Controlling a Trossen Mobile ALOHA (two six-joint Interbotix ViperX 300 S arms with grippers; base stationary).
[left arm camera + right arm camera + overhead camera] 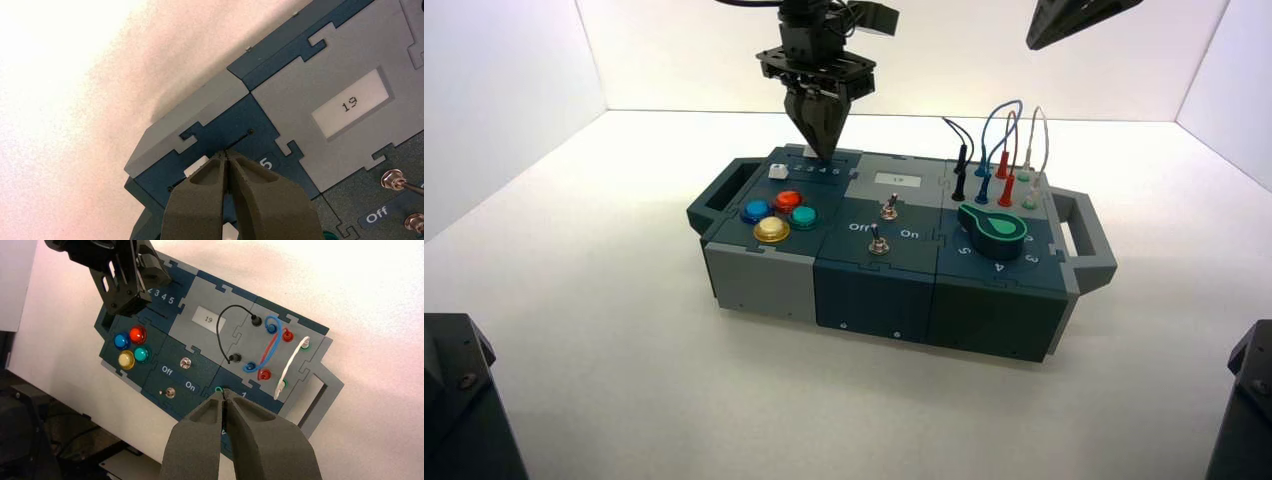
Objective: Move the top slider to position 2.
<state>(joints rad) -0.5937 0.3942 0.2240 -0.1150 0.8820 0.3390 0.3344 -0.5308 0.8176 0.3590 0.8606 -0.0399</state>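
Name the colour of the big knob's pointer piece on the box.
The knob is green, its pointer inlay lighter; best seen from the high view.

White wall (944,70) behind, paler side walls (504,90) left and right; white tabletop (624,390), brightly lit.

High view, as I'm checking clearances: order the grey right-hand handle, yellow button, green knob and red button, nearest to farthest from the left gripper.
From the left gripper, at the top slider:
1. Red button, left part
2. Yellow button, left front
3. Green knob, right part
4. Grey handle, right end
Right gripper: up at right.
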